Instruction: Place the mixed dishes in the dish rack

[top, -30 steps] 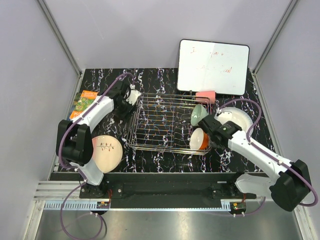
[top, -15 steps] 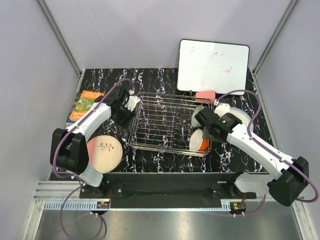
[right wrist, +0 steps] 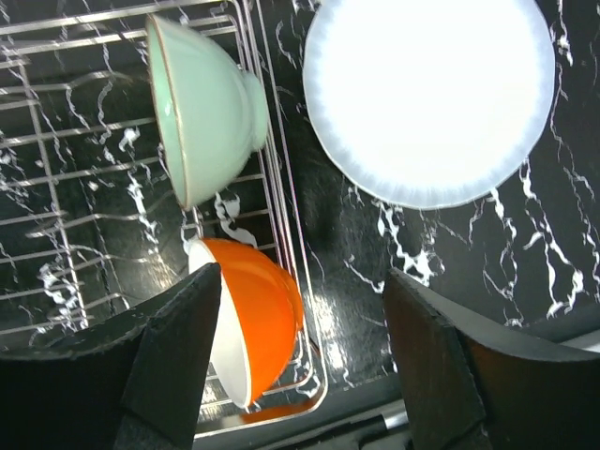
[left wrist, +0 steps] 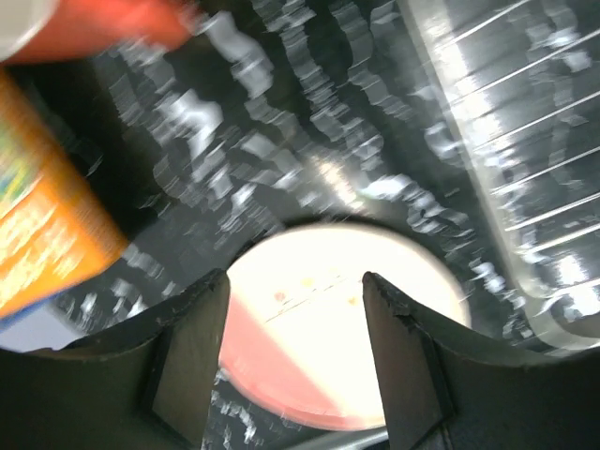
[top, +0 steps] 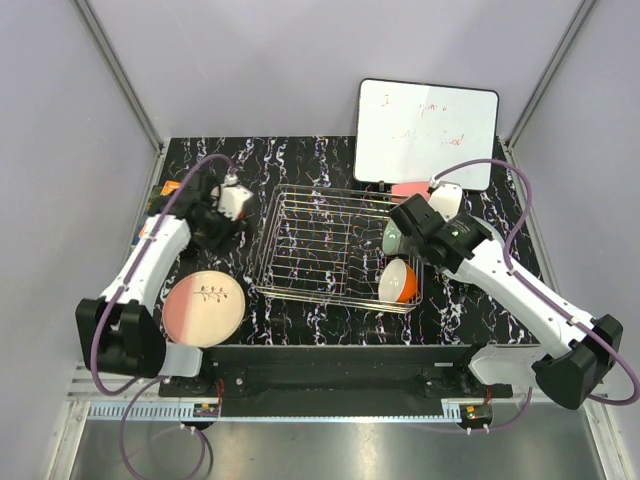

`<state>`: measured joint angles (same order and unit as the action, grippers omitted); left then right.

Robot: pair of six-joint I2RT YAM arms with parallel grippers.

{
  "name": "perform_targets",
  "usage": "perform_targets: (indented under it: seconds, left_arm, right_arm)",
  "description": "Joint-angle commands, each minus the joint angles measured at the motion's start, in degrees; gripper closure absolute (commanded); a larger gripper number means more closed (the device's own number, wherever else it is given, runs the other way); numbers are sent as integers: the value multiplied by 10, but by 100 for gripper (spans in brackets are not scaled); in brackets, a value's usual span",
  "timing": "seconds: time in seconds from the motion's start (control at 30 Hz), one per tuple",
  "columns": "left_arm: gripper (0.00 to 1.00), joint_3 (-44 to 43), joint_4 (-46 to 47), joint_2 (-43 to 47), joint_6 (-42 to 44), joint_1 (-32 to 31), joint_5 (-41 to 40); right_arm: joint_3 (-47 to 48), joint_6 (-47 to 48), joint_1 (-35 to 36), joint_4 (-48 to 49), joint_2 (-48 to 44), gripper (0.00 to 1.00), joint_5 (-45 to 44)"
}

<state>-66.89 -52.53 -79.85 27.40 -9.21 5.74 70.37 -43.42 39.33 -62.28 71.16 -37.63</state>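
Seen from above, the rack is found in the middle of the table. A green bowl and an orange bowl are stood on edge at its right end. A pink plate is laid flat on the table, to the left of the rack and apart from it. The left pincer is held between that plate and the rack's far left corner. The right pincer is held over the green bowl. How wide either one stands cannot be told from here.

In the left wrist view, the left pincer is seen spread, with nothing between its fingers. It is held above the pink plate without touching it. A book is seen at the left and the rack at the right. A red shape at the top left is too blurred to be named.

In the right wrist view, the right pincer is seen spread wide and empty. The orange bowl is seen by the left finger, inside the rack. The green bowl is propped farther along the same end. A white plate is laid on the table just outside the rack.
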Motion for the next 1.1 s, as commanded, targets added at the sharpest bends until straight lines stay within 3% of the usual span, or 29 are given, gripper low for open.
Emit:
perform_targets:
  seconds: [0.0, 0.17, 0.3, 0.6, 0.93, 1.07]
  left_arm:
    - [37, 0, -35, 48, 65, 92, 26]
    - [37, -13, -63, 56, 56, 112, 59]
    - [37, 14, -58, 77, 70, 113, 72]
    - [38, -10, -55, 65, 54, 113, 74]
    - [37, -41, -52, 43, 48, 115, 94]
    - [37, -65, -52, 30, 46, 115, 95]
  right_arm:
    - [25, 25, -14, 64, -10, 23, -39]
    - [29, 39, -41, 135, 12, 25, 37]
    - [38, 46, -59, 163, 53, 24, -2]
    - [72, 3, -221, 218, 117, 23, 48]
    - [-124, -150, -419, 211, 71, 22, 158]
    - [-137, -152, -433, 171, 46, 18, 175]
